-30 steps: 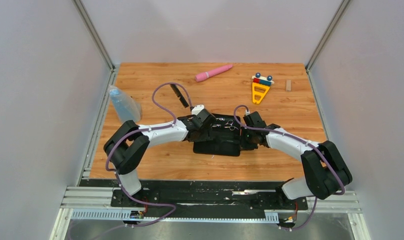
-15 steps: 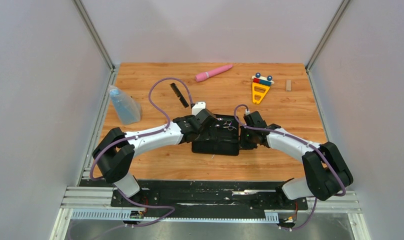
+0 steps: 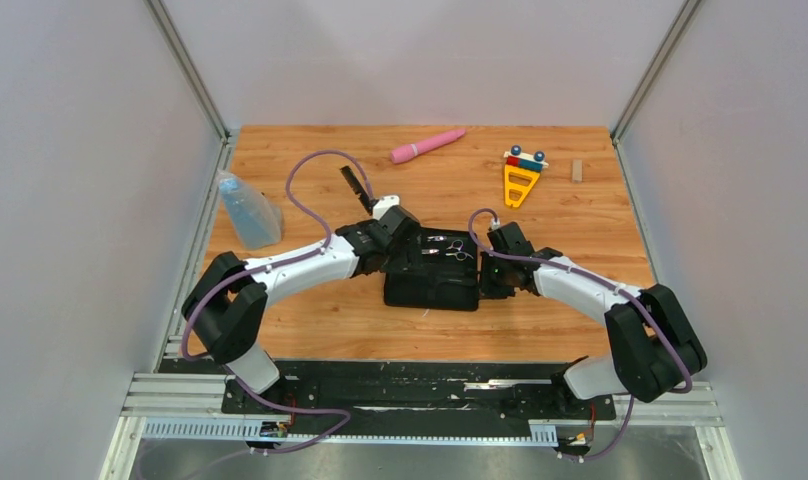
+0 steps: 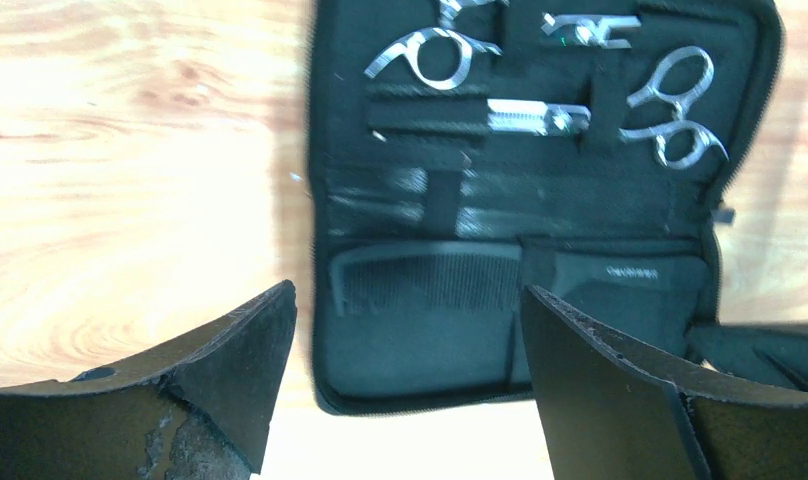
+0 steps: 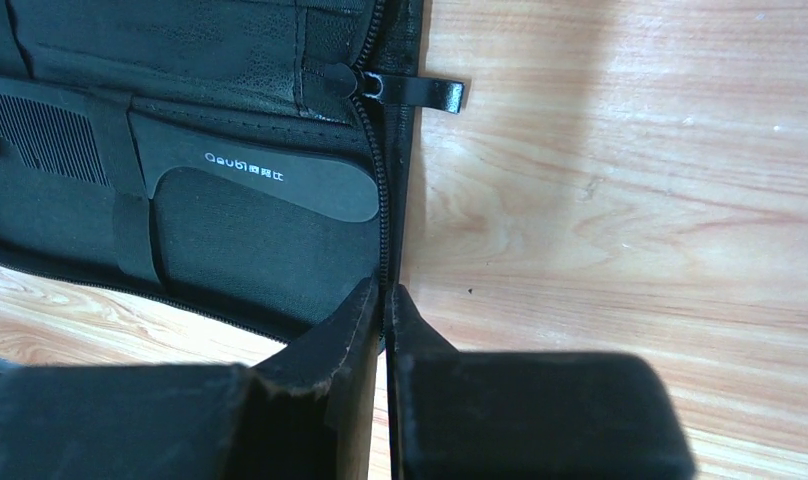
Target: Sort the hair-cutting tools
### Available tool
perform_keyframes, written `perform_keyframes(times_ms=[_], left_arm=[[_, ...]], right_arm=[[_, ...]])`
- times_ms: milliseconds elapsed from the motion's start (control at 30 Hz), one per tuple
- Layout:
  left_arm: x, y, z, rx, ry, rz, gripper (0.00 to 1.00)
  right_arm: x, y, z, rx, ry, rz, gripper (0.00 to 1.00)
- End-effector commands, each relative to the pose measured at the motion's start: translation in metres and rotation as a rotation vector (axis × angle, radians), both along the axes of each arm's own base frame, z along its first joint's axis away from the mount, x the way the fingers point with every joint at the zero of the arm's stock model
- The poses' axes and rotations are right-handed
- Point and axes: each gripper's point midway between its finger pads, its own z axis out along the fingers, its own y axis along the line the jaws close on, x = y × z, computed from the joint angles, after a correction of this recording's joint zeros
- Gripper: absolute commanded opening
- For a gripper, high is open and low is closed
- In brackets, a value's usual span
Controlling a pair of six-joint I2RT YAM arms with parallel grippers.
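The black zip case (image 3: 435, 290) lies open at the table's middle. Two silver scissors (image 4: 435, 55) (image 4: 675, 120) sit under straps in its far half; only the right one also shows in the top view (image 3: 450, 247). A black comb with a handle (image 4: 430, 285) (image 5: 250, 175) is strapped in the near half. A second black comb (image 3: 356, 188) lies on the wood, far left of the case. My left gripper (image 3: 402, 248) (image 4: 405, 310) is open and empty over the case's left part. My right gripper (image 3: 487, 285) (image 5: 385, 300) is shut on the case's right zip edge.
A pink wand (image 3: 427, 146) lies at the back. A yellow toy (image 3: 521, 178) and a small wooden block (image 3: 577, 171) are at the back right. A bluish bottle (image 3: 248, 212) stands at the left edge. Walls close both sides.
My left arm has drawn back to the left and a little farther away, its gripper now off the case's middle. The right arm and the case have not moved.
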Motion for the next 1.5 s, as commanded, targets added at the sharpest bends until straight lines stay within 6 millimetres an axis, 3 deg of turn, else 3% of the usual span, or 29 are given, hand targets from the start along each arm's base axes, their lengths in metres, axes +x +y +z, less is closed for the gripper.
perform_keyframes(times_ms=[0, 233, 333, 400, 433, 467, 500, 533, 800, 1033, 1267, 1467], left_arm=[[0.028, 0.034, 0.021, -0.031, -0.041, 0.076, 0.91], [0.093, 0.090, 0.029, 0.031, -0.072, 0.204, 0.97], [0.120, 0.100, 0.028, 0.071, -0.083, 0.228, 0.96], [0.140, 0.103, 0.019, 0.112, -0.082, 0.238, 0.92], [0.152, 0.101, 0.027, 0.109, -0.102, 0.243, 0.91], [0.157, 0.103, 0.016, 0.143, -0.087, 0.238, 0.88], [0.168, 0.101, 0.024, 0.141, -0.107, 0.241, 0.87], [0.177, 0.100, 0.018, 0.165, -0.104, 0.232, 0.84], [0.218, 0.085, -0.001, 0.221, -0.113, 0.159, 0.52], [0.229, 0.080, -0.028, 0.222, -0.051, 0.128, 0.46], [0.212, 0.078, -0.057, 0.193, 0.039, 0.112, 0.46], [0.190, 0.080, -0.064, 0.183, 0.097, 0.095, 0.44]], right_arm=[[0.015, -0.004, 0.020, -0.008, -0.073, -0.029, 0.09], [0.018, -0.014, 0.032, -0.053, -0.096, -0.047, 0.19], [0.017, -0.015, 0.036, -0.051, -0.105, -0.045, 0.37], [0.017, -0.015, 0.040, -0.044, -0.121, -0.043, 0.50], [0.017, -0.015, 0.042, -0.042, -0.130, -0.040, 0.54], [0.017, -0.015, 0.044, -0.040, -0.137, -0.037, 0.58], [0.018, -0.018, 0.046, -0.051, -0.148, -0.045, 0.61], [0.019, -0.021, 0.047, -0.062, -0.161, -0.051, 0.63], [0.016, -0.022, 0.053, -0.046, -0.175, -0.054, 0.67], [0.013, -0.024, 0.054, -0.052, -0.171, -0.056, 0.67], [0.014, -0.024, 0.054, -0.054, -0.169, -0.058, 0.68], [0.013, -0.024, 0.053, -0.053, -0.163, -0.060, 0.68]])
